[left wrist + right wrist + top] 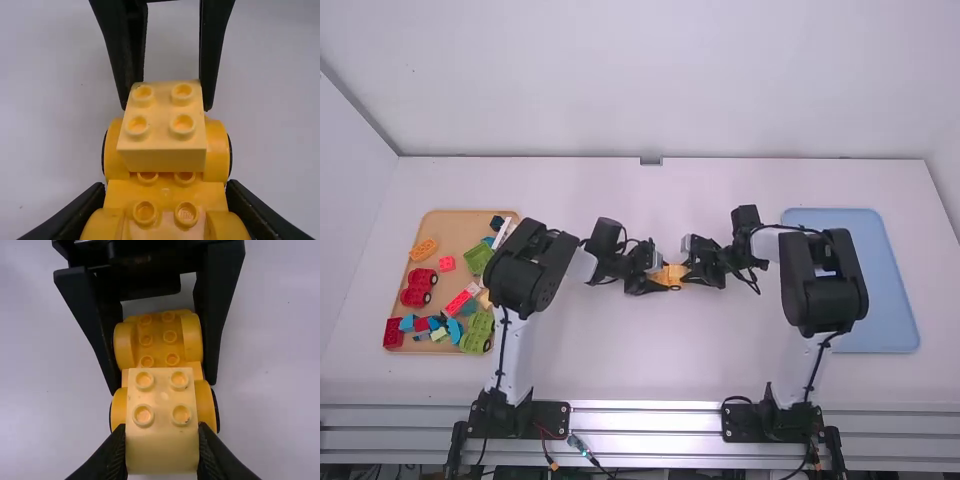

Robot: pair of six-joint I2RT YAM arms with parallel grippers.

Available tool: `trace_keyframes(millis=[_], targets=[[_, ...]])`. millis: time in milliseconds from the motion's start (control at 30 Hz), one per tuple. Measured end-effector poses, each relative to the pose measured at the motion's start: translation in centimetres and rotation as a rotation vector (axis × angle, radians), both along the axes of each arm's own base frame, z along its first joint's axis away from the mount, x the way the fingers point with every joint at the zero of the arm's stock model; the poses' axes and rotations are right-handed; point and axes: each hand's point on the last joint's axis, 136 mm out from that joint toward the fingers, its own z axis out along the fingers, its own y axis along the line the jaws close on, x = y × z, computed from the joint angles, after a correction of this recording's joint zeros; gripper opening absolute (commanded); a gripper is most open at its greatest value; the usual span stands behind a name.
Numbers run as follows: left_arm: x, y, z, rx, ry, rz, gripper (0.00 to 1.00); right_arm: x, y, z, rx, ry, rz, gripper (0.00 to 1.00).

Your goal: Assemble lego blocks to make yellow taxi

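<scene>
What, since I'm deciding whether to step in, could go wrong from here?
The right pincer grips the pale yellow block over one end of the yellow car base; I can't tell whether it is seated. If not, letting go could leave it loose.

Pushing off-line might make its studs miss or tilt the base, which the left pincer holds by its sides.

Working this close, the pincers might bump.
</scene>
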Motion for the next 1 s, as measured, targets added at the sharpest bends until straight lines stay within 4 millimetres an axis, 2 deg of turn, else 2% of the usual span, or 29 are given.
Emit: trace_keyframes(millis=[200,300,367,667,800,933,967,1000], targets=[[0.0,0.0,0.0,0.000,-0.001,0.000,0.33,0.0,0.2,0.0,-0.003,-0.008,0.007,0.07],[0.0,0.0,0.0,0.000,-0.002,-0.001,0.35,0.0,0.3,-0.1,-0.011,-0.012,0.012,0.18],[0.0,0.0,0.0,0.000,-0.003,0.000,0.35,0.0,0.3,-0.1,-0.011,-0.016,0.013,0.29],[0.0,0.0,0.0,0.001,-0.003,-0.001,0.36,0.2,0.1,-0.5,-0.036,-0.019,0.006,0.53],[0.0,0.0,0.0,0.001,-0.003,-0.001,0.36,0.1,0.2,0.0,-0.001,-0.015,0.007,0.56],[0.0,0.0,0.0,0.000,-0.003,-0.001,0.36,-0.7,0.0,1.1,0.058,-0.001,0.027,0.58],[0.0,0.0,0.0,0.001,-0.003,-0.001,0.36,-0.8,-0.1,1.6,0.073,-0.009,0.034,0.55],[0.0,0.0,0.0,0.000,-0.003,-0.001,0.36,-0.8,-0.1,2.1,0.086,-0.027,0.042,0.42]])
